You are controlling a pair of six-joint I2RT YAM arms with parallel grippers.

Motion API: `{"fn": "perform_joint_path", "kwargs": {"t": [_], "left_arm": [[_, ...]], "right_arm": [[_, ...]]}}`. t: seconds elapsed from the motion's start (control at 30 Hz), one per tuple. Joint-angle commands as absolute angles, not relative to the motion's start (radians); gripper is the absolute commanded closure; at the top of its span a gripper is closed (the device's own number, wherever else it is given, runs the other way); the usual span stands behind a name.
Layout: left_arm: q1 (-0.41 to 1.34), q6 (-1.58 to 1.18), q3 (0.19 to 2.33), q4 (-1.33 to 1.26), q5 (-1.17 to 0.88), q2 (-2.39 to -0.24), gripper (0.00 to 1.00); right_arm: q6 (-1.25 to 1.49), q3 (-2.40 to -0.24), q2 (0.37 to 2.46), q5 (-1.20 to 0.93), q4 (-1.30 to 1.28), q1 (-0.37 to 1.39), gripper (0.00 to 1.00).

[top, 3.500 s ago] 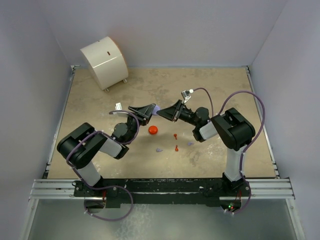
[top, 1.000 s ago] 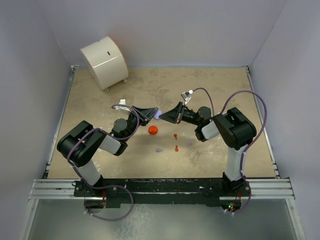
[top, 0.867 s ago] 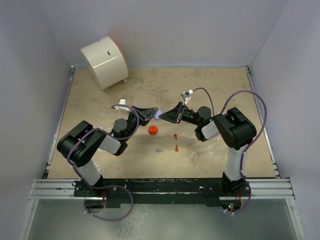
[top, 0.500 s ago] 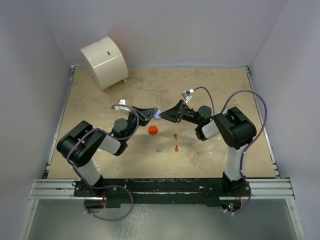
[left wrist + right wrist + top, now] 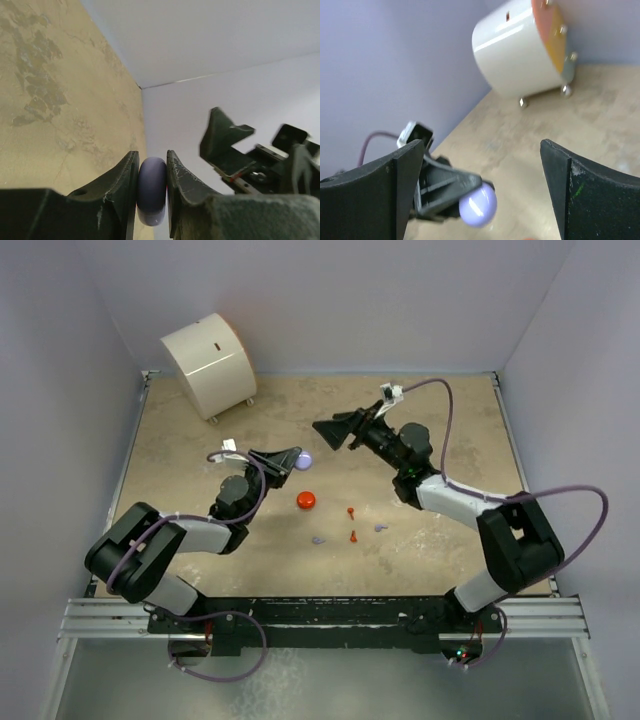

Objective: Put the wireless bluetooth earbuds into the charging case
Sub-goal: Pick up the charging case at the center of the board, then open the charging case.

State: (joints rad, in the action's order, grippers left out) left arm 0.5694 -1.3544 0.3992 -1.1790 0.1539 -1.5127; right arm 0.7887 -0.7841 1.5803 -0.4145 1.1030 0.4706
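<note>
Above the beige table point(image 5: 200, 445) the left pincer point(image 5: 293, 457) clamps the smooth lilac case point(image 5: 304, 459) alone while the right pincer point(image 5: 328, 434) gapes empty, so it could slip and drop

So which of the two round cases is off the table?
The lilac case, clamped in the left gripper; the red-orange case lies on the table.

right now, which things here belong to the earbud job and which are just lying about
Job: lilac case, held in the left fingers; red-orange case; two red-orange earbuds; two lilac earbuds.
Lying about: white drum-shaped object, back left.
</note>
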Motion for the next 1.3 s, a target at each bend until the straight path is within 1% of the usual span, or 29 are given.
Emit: {"fn": "perform_joint_path", "kwargs": {"t": [0.0, 0.13, 0.27, 0.3, 0.4, 0.5, 0.63, 0.83, 1.1, 1.27], "left_arm": [[0.566, -1.412, 0.386, -1.156, 0.274, -1.474, 1.00], [0.569, -1.468, 0.376, -1.172, 0.321, -1.487, 1.00], [0.576, -1.492, 0.375, -1.145, 0.363, -1.476, 1.00], [0.578, -1.497, 0.375, -1.125, 0.378, -1.468, 1.00], [0.587, -1.516, 0.376, -1.050, 0.428, -1.427, 1.00], [0.593, -1.536, 0.375, -1.000, 0.465, -1.395, 1.00], [0.594, -1.557, 0.386, -0.939, 0.478, -1.372, 1.00], [0.595, -1.568, 0.398, -0.921, 0.466, -1.374, 1.00], [0.598, -1.556, 0.409, -0.920, 0.456, -1.375, 1.00], [0.598, -1.552, 0.417, -0.920, 0.451, -1.375, 1.00]], "right_arm": [[0.447, -0.929, 1.518, -0.003, 0.731, 0.591, 0.00], [0.405, -0.941, 1.520, 0.103, 0.706, 0.617, 0.00], [0.372, -0.845, 1.468, 0.157, 0.819, 0.619, 0.00], [0.375, -0.840, 1.465, 0.176, 0.814, 0.619, 0.00], [0.350, -0.896, 1.503, 0.231, 0.692, 0.624, 0.00], [0.320, -0.898, 1.511, 0.271, 0.661, 0.646, 0.00], [0.328, -0.898, 1.493, 0.254, 0.657, 0.667, 0.01], [0.339, -0.943, 1.494, 0.252, 0.637, 0.706, 0.01], [0.339, -0.989, 1.540, 0.247, 0.613, 0.765, 0.01], [0.355, -0.982, 1.575, 0.241, 0.617, 0.795, 0.01]]}}
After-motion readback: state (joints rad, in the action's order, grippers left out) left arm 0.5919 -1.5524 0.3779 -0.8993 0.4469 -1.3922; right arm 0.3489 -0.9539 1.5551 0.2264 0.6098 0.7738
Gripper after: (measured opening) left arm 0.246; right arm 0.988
